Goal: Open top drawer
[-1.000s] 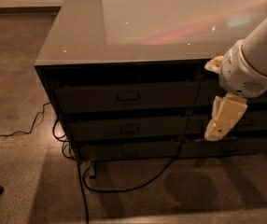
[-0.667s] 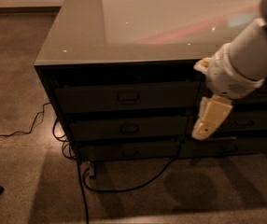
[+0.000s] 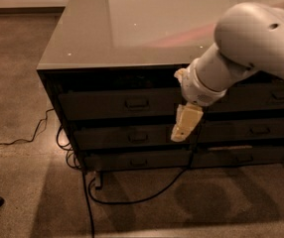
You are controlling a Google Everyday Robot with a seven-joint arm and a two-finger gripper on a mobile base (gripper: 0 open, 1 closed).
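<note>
Gripper hung mid-frame, fingers open and empty, below-right of the pull on the top drawer, so it could easily have snagged the middle drawer instead.

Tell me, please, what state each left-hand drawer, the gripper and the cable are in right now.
top drawer: shut, front in line with the drawers below.
middle drawer: shut.
bottom drawer: shut.
gripper: pointing down in front of the drawers, right of the top drawer's pull, not on it.
cable: lying loose on the floor.
</note>
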